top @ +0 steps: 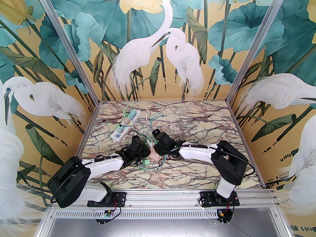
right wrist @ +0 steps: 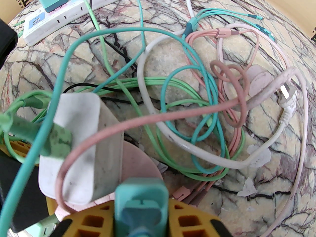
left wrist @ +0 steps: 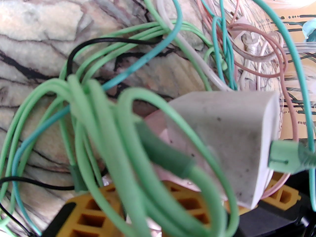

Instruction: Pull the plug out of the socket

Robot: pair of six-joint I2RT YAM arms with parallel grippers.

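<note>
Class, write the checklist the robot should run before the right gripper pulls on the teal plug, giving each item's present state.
1. Grip: ok, the right gripper holds the teal plug, yellow pads against both sides.
2. Bracing: cannot tell, green cables hide whether the left gripper touches the pink socket.
3. Pull path: not ok, a pink cable and a teal cable drape over the white adapter beside the plug.
4. Seating: cannot tell, the plug-to-socket joint is hidden.
</note>
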